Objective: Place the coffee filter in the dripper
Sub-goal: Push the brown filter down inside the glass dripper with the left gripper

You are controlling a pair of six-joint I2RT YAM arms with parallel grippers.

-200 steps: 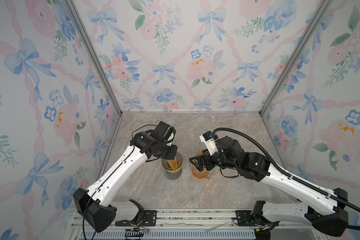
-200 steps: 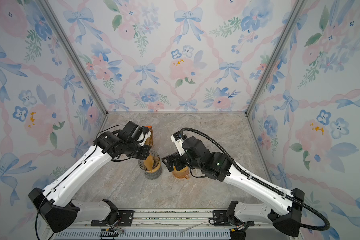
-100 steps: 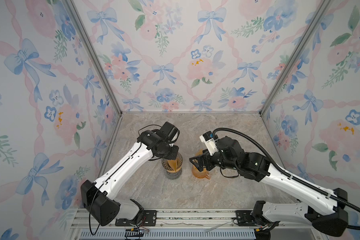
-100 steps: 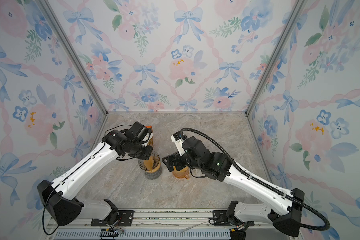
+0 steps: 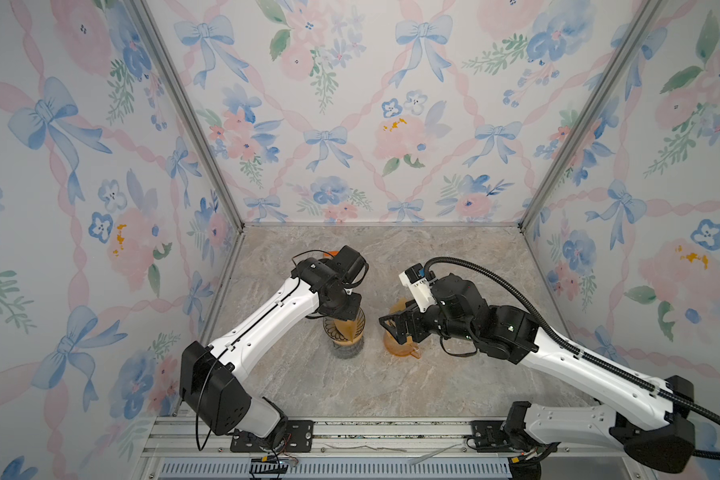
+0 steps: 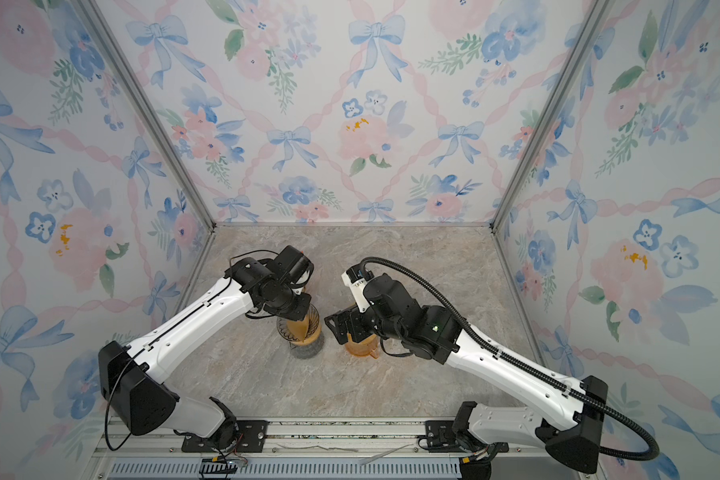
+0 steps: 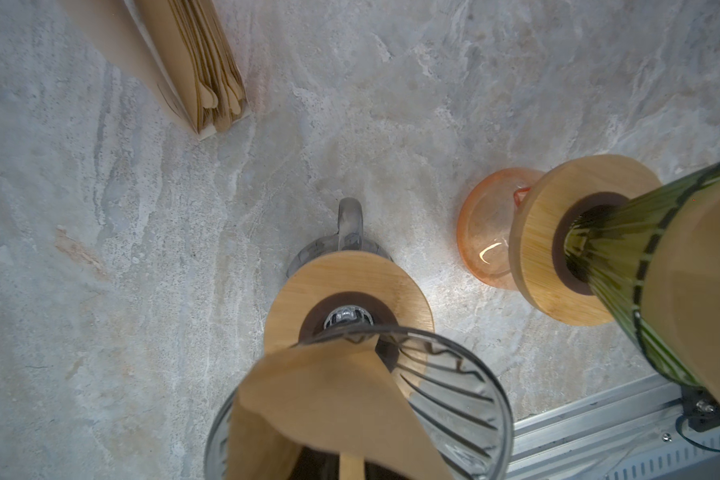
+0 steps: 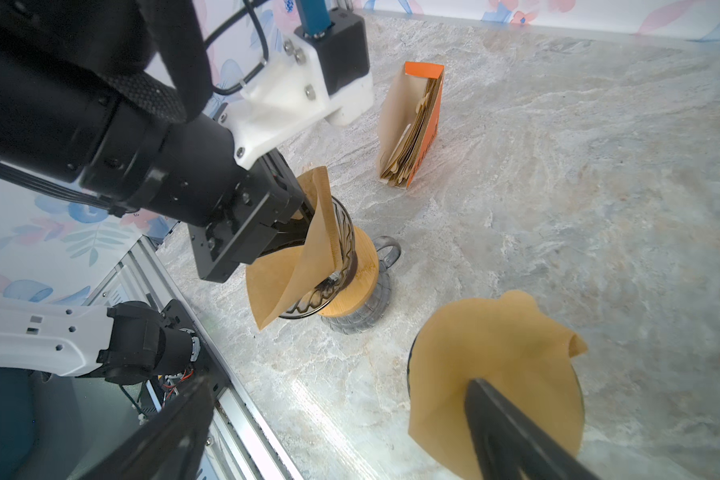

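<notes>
A brown paper coffee filter [image 8: 304, 257] stands folded in the clear ribbed dripper [image 7: 454, 386], one flap hanging over its rim. The dripper sits on a wooden collar [image 7: 292, 299] over a grey glass server. My left gripper [image 5: 341, 309] reaches down into it, its fingertips hidden behind the filter [image 7: 329, 399]. My right gripper [image 8: 341, 457] is open wide beside it. One of its fingers [image 8: 512, 428] lies over a second filter [image 8: 491, 357], which sits in a green dripper [image 7: 624, 249] on an orange server [image 7: 483, 232].
An orange box of spare filters [image 8: 416, 124] stands on the marble top behind the drippers. A metal rail [image 5: 350, 432] runs along the front edge. Flowered walls close in the left, back and right sides.
My left arm's elbow and shoulder have swung toward the middle while its wrist stays over the clear dripper and filter. The right arm has not moved.
</notes>
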